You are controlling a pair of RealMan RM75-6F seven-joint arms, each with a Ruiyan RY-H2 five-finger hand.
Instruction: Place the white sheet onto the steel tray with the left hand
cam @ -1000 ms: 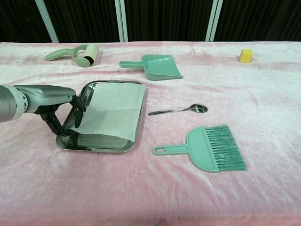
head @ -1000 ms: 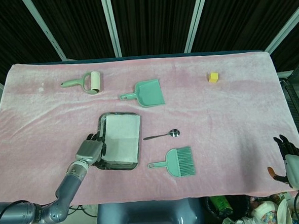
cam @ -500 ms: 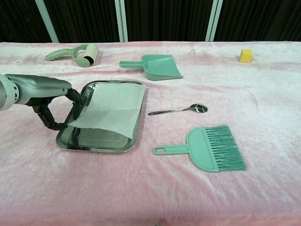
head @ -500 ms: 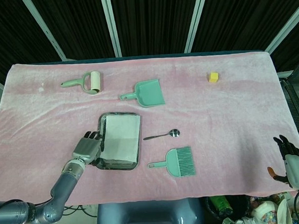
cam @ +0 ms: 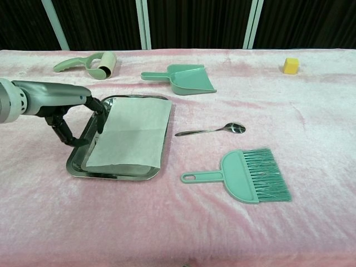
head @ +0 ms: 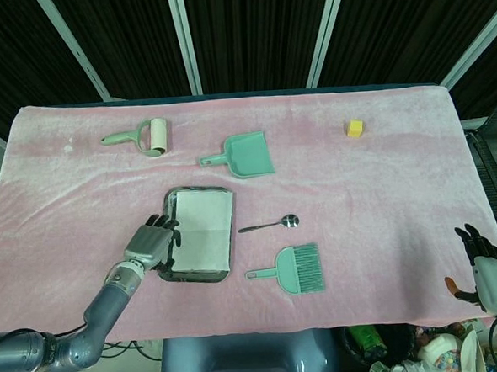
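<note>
Your right hand (head: 490, 274) waits at the near right table edge, fingers spread and holding nothing. Your left hand (cam: 67, 119) is at the left rim of the steel tray (cam: 119, 173), and its fingertips touch the left edge of the white sheet (cam: 133, 133). The sheet lies inside the tray. Further back is the green dustpan (cam: 186, 78).

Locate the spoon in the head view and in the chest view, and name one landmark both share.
Head view: spoon just below centre, right of the steel tray.
Chest view: spoon near centre, right of the steel tray.
Shared landmark: the green brush lies just in front of it.
</note>
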